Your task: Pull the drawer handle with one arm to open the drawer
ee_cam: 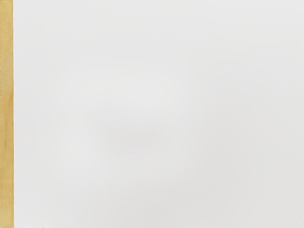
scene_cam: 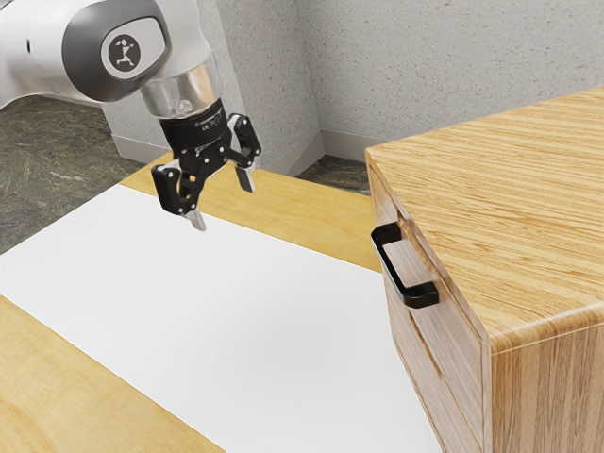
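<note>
Gripper: black, two fingers spread wide, nothing between them; hangs above the white mat
Drawer handle: black bar on the top drawer of the wooden cabinet; at 4 o'clock from the gripper, well apart; drawer front flush with the cabinet face
Wrist view: white mat beneath the hand, bordered by a strip of wooden table

The exterior view looks obliquely from the side; the wrist view stares close down at the shared white mat.
</note>
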